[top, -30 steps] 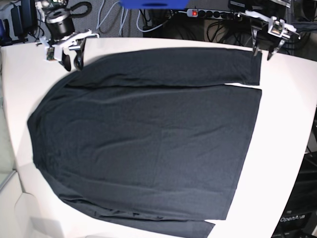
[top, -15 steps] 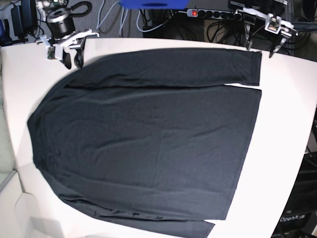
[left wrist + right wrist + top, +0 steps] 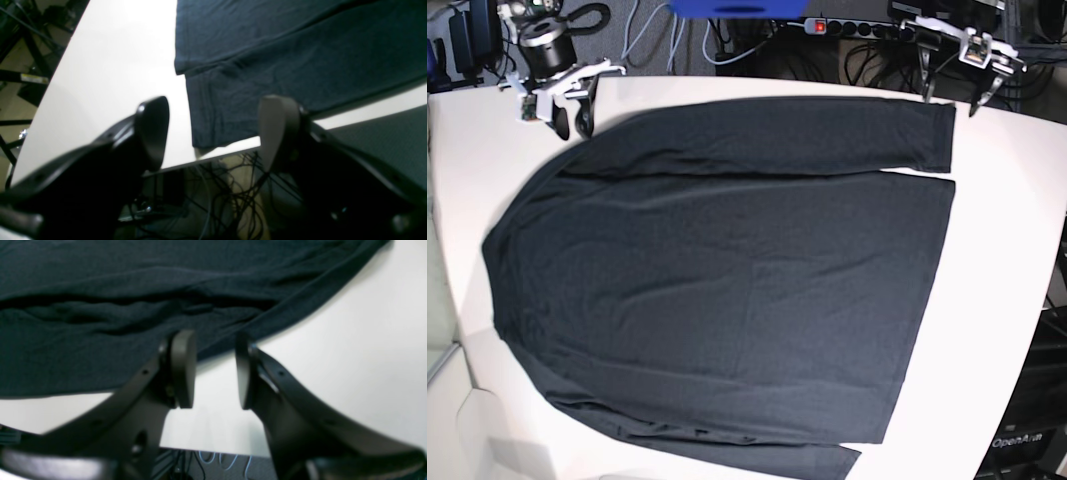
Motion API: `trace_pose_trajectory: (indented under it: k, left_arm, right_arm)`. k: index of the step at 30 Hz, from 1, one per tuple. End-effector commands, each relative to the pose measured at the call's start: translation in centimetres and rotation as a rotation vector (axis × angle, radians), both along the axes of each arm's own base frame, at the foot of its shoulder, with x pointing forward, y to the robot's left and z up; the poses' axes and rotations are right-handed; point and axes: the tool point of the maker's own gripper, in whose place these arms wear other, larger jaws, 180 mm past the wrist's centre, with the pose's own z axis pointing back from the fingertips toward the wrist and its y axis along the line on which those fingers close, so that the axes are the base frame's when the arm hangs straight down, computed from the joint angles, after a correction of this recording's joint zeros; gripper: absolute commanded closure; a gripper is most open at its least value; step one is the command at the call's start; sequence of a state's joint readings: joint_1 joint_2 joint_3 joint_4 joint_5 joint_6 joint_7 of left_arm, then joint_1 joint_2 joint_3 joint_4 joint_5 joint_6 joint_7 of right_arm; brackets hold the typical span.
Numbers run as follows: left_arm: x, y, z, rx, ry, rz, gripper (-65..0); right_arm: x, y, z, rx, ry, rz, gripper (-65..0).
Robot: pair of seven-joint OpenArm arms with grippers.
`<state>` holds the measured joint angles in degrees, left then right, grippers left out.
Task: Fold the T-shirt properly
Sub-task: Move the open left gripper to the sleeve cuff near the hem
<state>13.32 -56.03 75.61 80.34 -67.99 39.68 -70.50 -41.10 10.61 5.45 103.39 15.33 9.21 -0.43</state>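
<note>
Dark charcoal knit T-shirt [image 3: 140, 300]: spread across a white tabletop [image 3: 350, 350], rumpled in soft folds along its near edge. Black two-fingered right gripper [image 3: 211, 373]: jaws parted, nothing between them, poised just beside that edge. Cables visible below the table edge.

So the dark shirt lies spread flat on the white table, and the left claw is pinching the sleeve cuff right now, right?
Not quite. The dark shirt does lie spread flat on the white table, but the left gripper is not pinching the sleeve cuff. The left wrist view shows its jaws wide apart and empty, with the cuff lying on the table beyond them.
</note>
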Motion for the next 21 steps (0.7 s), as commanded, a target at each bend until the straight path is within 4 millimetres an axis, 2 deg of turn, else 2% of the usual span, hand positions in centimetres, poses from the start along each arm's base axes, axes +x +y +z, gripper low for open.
trace_pose_trajectory:
  k: [1,5,12,17,21]
  left_arm:
    - [0.4,0.3,1.0,0.013,-0.039,-0.020,-40.9]
    - [0.7,1.2,0.7,0.013,-0.023,0.033,-40.9]
    - [1.4,1.1,1.0,0.005,-0.036,0.039,-40.9]
    - [2.7,1.4,1.6,0.010,-0.068,0.042,-40.9]
    - [2.7,1.6,1.5,0.018,-0.068,0.043,-40.9]
  right_arm:
    - [0.3,0.0,0.9,0.001,-0.036,0.012,-21.5]
    - [0.3,0.0,0.9,0.001,-0.036,0.012,-21.5]
    - [0.3,0.0,0.9,0.000,-0.036,0.011,-21.5]
    - [0.3,0.0,0.9,0.000,-0.036,0.011,-21.5]
    - [0.3,-0.1,0.9,-0.001,-0.036,0.010,-21.5]
